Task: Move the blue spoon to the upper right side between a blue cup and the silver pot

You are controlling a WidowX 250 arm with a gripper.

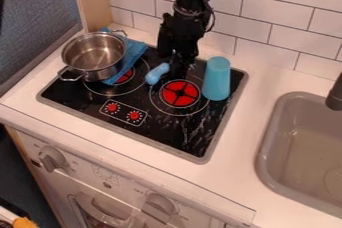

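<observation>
The blue spoon (157, 73) lay on the black stove top (100, 95), between the silver pot (93, 57) on the left and the blue cup (217, 79) on the right, its long axis slanting from near left to far right. The gripper (176, 70) hung down at its far end; whether it was open or closed could not be told. The pot sat open beside a blue cloth (133, 53).

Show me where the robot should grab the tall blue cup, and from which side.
Probably by the narrower upper part of the blue cup, coming straight down from above and squeezing across its sides: it stands on end and narrows toward its top, so that part looks easiest to close around.
</observation>
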